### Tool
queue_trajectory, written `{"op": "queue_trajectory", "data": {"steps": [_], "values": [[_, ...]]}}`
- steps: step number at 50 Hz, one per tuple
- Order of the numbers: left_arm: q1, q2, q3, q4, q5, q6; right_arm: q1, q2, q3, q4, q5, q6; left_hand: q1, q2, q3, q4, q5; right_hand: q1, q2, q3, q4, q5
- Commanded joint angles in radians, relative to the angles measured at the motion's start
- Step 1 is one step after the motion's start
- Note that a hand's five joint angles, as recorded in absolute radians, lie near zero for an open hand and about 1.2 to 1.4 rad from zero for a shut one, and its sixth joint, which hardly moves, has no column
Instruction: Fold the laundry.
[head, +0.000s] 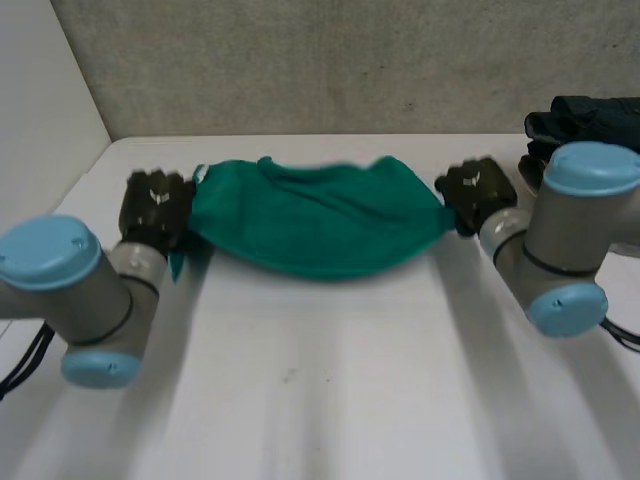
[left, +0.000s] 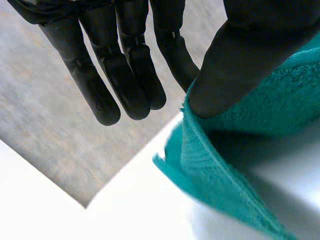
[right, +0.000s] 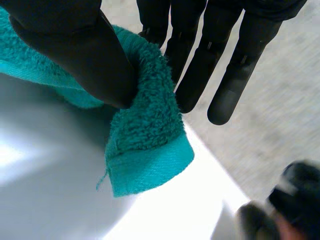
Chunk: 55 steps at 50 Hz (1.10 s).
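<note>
White counter against a grey wall — green towel held up at both ends.
The left robot hand pins one end under its thumb with its fingers straight beside it; what the thumb presses against is hidden. The right robot hand clamps the other end between thumb and fingers, a corner dangling below. The towel's middle sags toward the counter. Dark clothes lie far right — partly cut off.

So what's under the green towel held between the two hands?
Bare white table shows under the green towel at both pinched corners. In the head view its sagging middle hides the table beyond, so that strip can't be checked.
</note>
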Motion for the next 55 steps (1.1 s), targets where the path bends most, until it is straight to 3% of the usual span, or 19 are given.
{"op": "queue_trajectory", "data": {"steps": [1, 5, 9, 11, 19, 30, 41, 44, 48, 55], "values": [[0.01, 0.015, -0.114, -0.001, 0.036, 0.075, -0.006, -0.069, 0.178, 0.026, -0.011, -0.006, 0.229, 0.197, 0.201, 0.195, 0.243, 0.274, 0.212, 0.2, 0.194, 0.208], [0.023, 0.005, -0.129, -0.006, 0.112, 0.075, -0.006, -0.086, 0.239, 0.019, -0.011, -0.005, 0.109, 0.078, 0.082, 0.076, 0.123, 0.274, 0.212, 0.2, 0.194, 0.208], [0.063, -0.027, -0.135, -0.01, 0.195, 0.077, -0.005, -0.086, 0.262, 0.016, -0.008, -0.003, -0.401, -0.432, -0.428, -0.435, -0.387, 0.274, 0.212, 0.2, 0.194, 0.208], [0.092, -0.05, -0.128, -0.018, 0.227, 0.083, -0.006, -0.088, 0.264, 0.016, -0.008, -0.002, -0.554, -0.586, -0.582, -0.588, -0.54, 0.274, 0.212, 0.2, 0.194, 0.208], [0.192, -0.067, -0.093, -0.069, 0.255, 0.078, -0.017, -0.088, 0.264, 0.016, -0.008, -0.001, -0.578, -0.61, -0.606, -0.612, -0.564, 0.274, 0.212, 0.2, 0.194, 0.208], [0.206, -0.082, -0.077, -0.081, 0.298, 0.071, -0.026, -0.086, 0.264, 0.014, -0.01, -0.001, -0.613, -0.645, -0.641, -0.647, -0.599, 0.274, 0.212, 0.2, 0.194, 0.208], [0.203, -0.149, 0.001, -0.084, 0.315, 0.015, -0.02, -0.077, 0.264, 0.014, -0.008, -0.001, -0.534, -0.566, -0.562, -0.568, -0.52, 0.274, 0.212, 0.2, 0.194, 0.208], [0.201, -0.168, 0.036, -0.084, 0.313, -0.012, -0.02, -0.079, 0.265, 0.014, -0.008, -0.001, -0.368, -0.399, -0.395, -0.401, -0.354, 0.274, 0.212, 0.2, 0.194, 0.208], [0.207, -0.177, 0.079, -0.082, 0.301, -0.031, -0.022, -0.086, 0.265, 0.017, -0.004, -0.005, 0.228, 0.196, 0.2, 0.194, 0.241, 0.274, 0.212, 0.2, 0.194, 0.208], [0.234, -0.045, 0.003, -0.087, 0.292, -0.018, -0.025, -0.129, 0.268, 0.094, -0.001, -0.06, 0.229, 0.197, 0.201, 0.195, 0.243, 0.274, 0.212, 0.2, 0.194, 0.208]]}}
